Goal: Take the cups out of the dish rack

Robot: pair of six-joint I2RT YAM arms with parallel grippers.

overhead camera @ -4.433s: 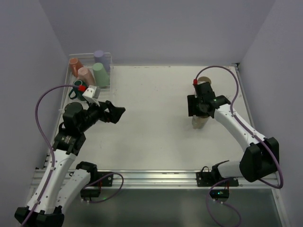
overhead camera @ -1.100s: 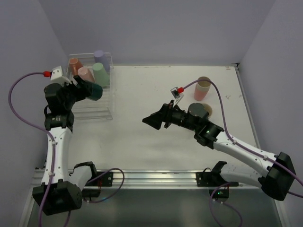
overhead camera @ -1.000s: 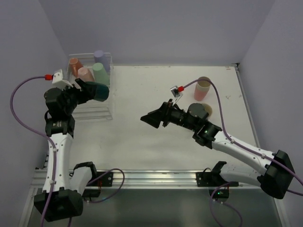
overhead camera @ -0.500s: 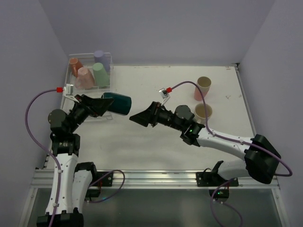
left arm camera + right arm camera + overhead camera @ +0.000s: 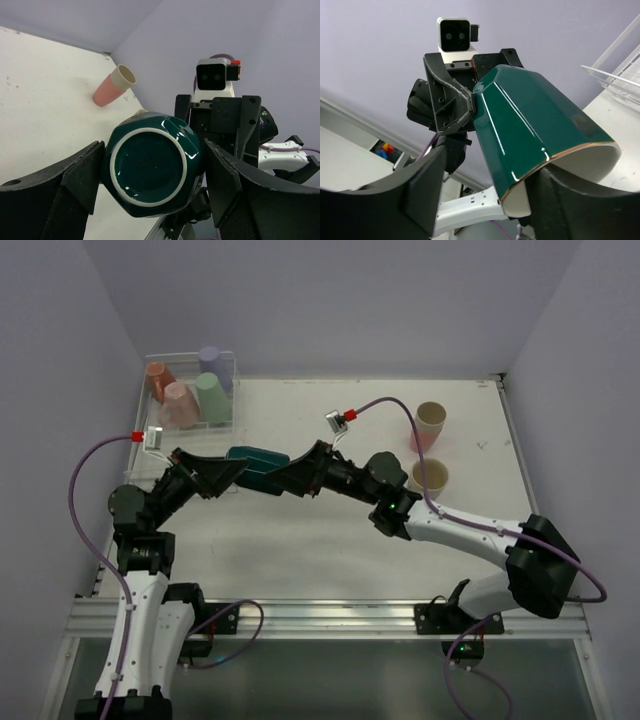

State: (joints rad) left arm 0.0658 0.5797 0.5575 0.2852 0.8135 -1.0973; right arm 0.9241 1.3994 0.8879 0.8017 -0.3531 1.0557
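The dark green mug point(image 5: 260, 466) hangs on its side over the table's middle-left. My left gripper point(image 5: 226, 473) is shut on its base end; the left wrist view shows the base point(image 5: 151, 170) between both fingers. My right gripper point(image 5: 296, 474) is open, and its jaws straddle the mug's mouth end point(image 5: 540, 135). One finger point(image 5: 422, 190) stands clear of the wall; the other is at the rim. The dish rack point(image 5: 236, 390) at the back left holds orange point(image 5: 155, 374), pink point(image 5: 180, 405), green point(image 5: 212, 398) and purple point(image 5: 209, 359) tumblers.
Two cups stand on the table at the right: a pink and beige one point(image 5: 428, 424), also in the left wrist view point(image 5: 113, 86), and a beige one point(image 5: 430, 477). A rack corner point(image 5: 620, 65) shows in the right wrist view. Purple walls enclose the table.
My left arm lifted the green mug out of the rack and carried it right over the table. My right arm swung left from the beige cups and its jaws now bracket the mug's mouth.
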